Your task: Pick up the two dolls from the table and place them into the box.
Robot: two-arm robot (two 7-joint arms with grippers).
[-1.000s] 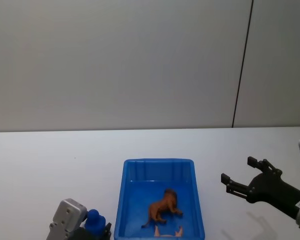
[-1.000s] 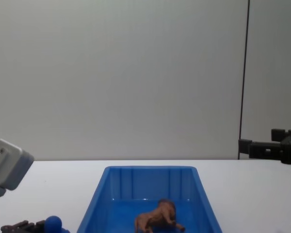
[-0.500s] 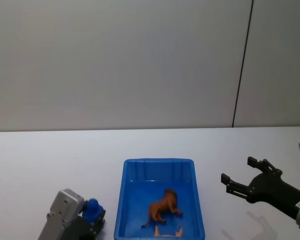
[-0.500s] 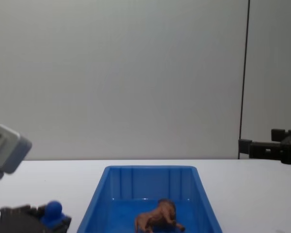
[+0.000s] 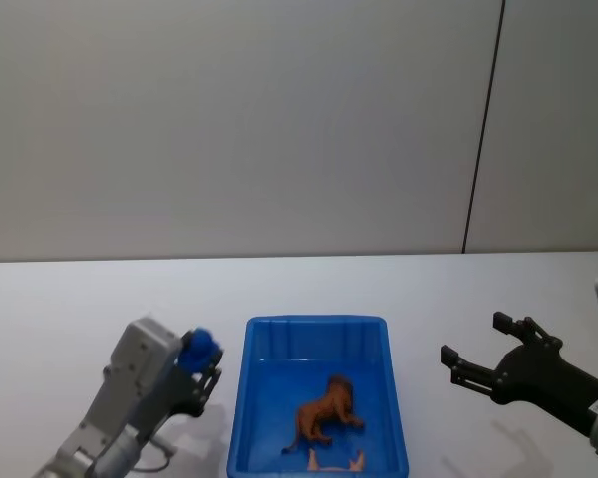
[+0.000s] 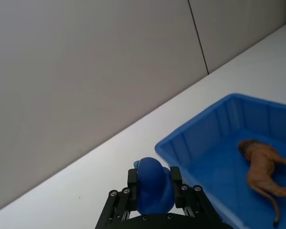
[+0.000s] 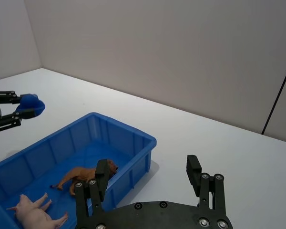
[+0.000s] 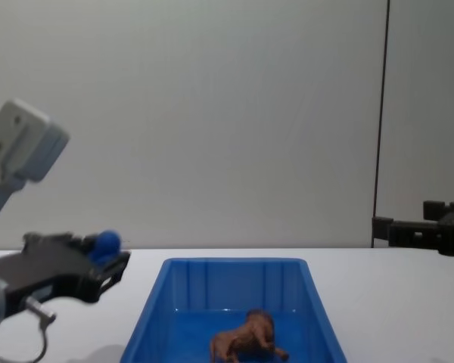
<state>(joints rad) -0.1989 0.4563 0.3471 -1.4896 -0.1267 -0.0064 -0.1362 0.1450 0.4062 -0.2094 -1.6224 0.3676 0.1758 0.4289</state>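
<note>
A small blue doll (image 5: pixel 197 346) (image 6: pixel 152 185) (image 8: pixel 106 243) sits between the fingers of my left gripper (image 5: pixel 201 360) (image 6: pixel 152 180) (image 8: pixel 110 255), which is shut on it. The gripper hangs above the table just left of the blue box (image 5: pixel 316 323) (image 8: pixel 234 263) (image 6: pixel 194 128) (image 7: pixel 129 130). Inside the box lies a brown lion doll (image 5: pixel 327 408) (image 8: pixel 246 339) (image 6: pixel 262 161) (image 7: pixel 83 174). To the right of the box, my right gripper (image 5: pixel 473 339) (image 7: pixel 148 169) (image 8: pixel 402 221) hovers open and empty.
A pink pig toy (image 5: pixel 334 461) (image 7: pixel 35 214) lies in the near end of the box. The white table (image 5: pixel 80 309) runs back to a grey wall. A dark vertical seam (image 5: pixel 483 129) marks the wall at the right.
My left gripper has risen from the table with the blue doll and moved away from me, along the box's left side. The right arm has not moved.
</note>
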